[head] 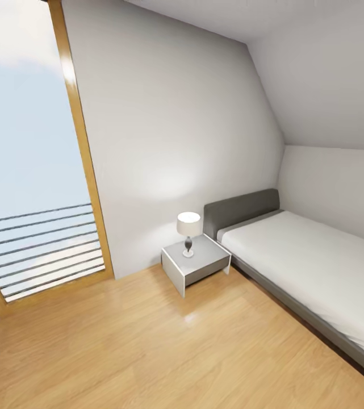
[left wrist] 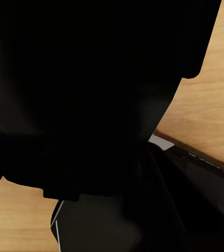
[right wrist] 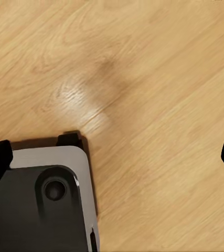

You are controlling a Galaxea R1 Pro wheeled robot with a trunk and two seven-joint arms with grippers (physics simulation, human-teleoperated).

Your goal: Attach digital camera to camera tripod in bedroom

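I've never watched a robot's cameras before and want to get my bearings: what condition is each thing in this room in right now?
Small table lamp with white shade: upright on the nightstand; whether it is lit, cannot tell.
White boxy nightstand: standing on the wood floor, beside the bed's head end.
Grey-framed bed with white mattress: made, nothing lying on it.
Tall wood-framed window: slatted rail across its lower part.
Light wood floor: glossy, reflecting light.
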